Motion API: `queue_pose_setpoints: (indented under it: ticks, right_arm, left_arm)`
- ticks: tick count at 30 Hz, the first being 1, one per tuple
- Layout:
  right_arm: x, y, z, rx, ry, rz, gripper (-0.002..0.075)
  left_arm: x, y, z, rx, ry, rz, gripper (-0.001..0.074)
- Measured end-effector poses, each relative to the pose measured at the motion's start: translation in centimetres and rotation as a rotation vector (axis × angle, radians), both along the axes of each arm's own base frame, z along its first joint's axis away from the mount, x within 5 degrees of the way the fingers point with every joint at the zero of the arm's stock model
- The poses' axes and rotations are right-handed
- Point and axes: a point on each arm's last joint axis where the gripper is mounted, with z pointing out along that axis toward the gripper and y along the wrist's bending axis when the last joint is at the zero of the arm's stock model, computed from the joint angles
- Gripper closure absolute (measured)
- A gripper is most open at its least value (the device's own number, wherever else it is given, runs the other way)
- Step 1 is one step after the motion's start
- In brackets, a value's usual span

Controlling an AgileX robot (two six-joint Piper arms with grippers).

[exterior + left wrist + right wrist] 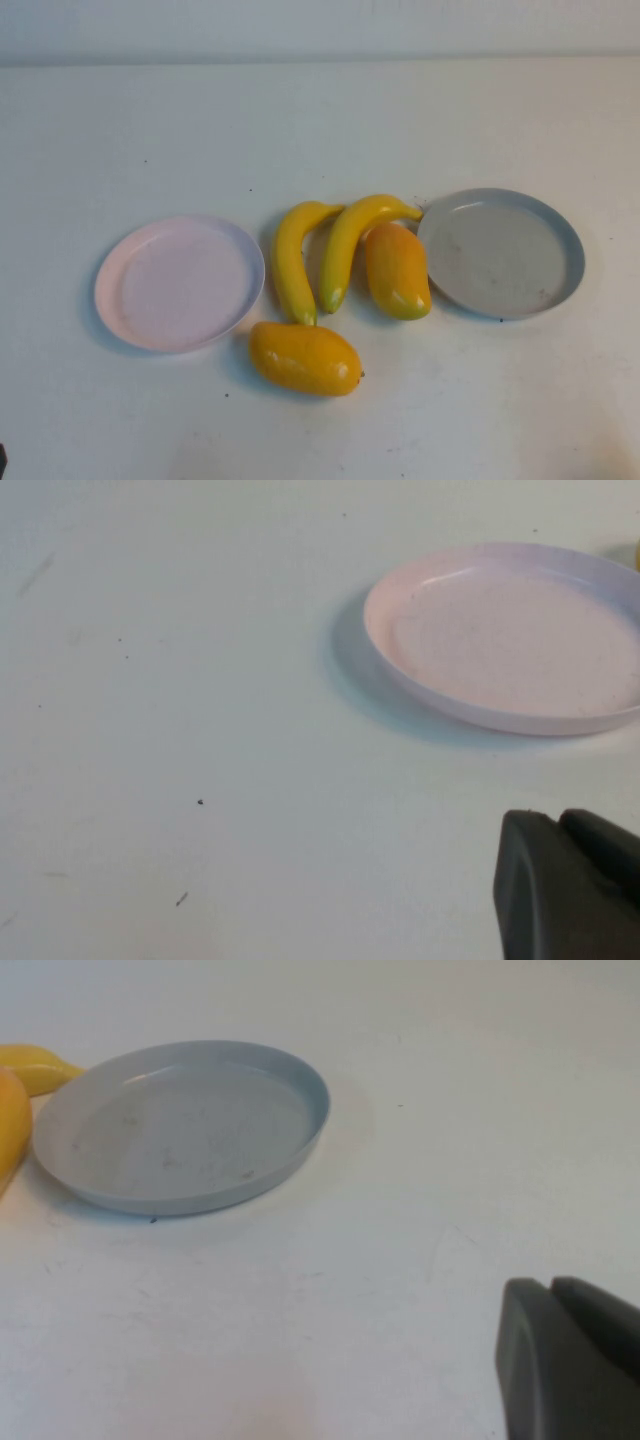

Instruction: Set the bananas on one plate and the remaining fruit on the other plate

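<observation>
While both plates sit bare on the white table (120, 130), all four fruits lie between them, placed here by the pink plate (180, 283). Just to the right of the pink plate is the first banana (292, 262), curving from near the plate's rim up toward the far side. Beyond it, further from the pink plate, the second banana (352, 242) arches alongside, and its stem end reaches the rim of the grey-blue plate (503, 252), which sits well to the right of the pink plate. One mango (397, 270) lies beside the second banana, against the grey-blue plate's near-left edge. The other mango (304, 358) rests on the table just off the pink plate's front-right rim, below the first banana's tip.

The left gripper (568, 885) hangs over bare table near the pink plate, its dark fingers pressed together with nothing between them. The right gripper (570, 1360) hovers over bare table on the far side of the grey-blue plate from the pink plate, fingers likewise closed and empty.
</observation>
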Motion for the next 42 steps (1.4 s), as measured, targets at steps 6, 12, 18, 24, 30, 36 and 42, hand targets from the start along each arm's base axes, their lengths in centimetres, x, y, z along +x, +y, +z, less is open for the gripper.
queue_pose_setpoints:
  ticks: [6,12,18,24,30,36,42]
  right_arm:
    - [0.0,0.0,0.0,0.0,0.0,0.0,0.0742]
    - [0.0,0.0,0.0,0.0,0.0,0.0,0.0742]
    - [0.0,0.0,0.0,0.0,0.0,0.0,0.0742]
    - [0.0,0.0,0.0,0.0,0.0,0.0,0.0742]
    - [0.0,0.0,0.0,0.0,0.0,0.0,0.0742]
    - [0.0,0.0,0.0,0.0,0.0,0.0,0.0742]
    - [0.0,0.0,0.0,0.0,0.0,0.0,0.0742]
  left_arm:
    - [0.0,0.0,0.0,0.0,0.0,0.0,0.0734]
    - [0.0,0.0,0.0,0.0,0.0,0.0,0.0734]
    - [0.0,-0.1,0.1,-0.046,-0.002,-0.003,0.0734]
    - [0.1,-0.6,0.7,-0.271,-0.045,0.001,0.0734]
    - [0.3,-0.7,1.8,-0.557,-0.121,0.038,0.0734]
    - [0.3,-0.6,2.1,-0.629,-0.142,0.049,0.0734]
    - [0.0,-1.1,3.3,-0.674,-0.098,0.008,0.0735]
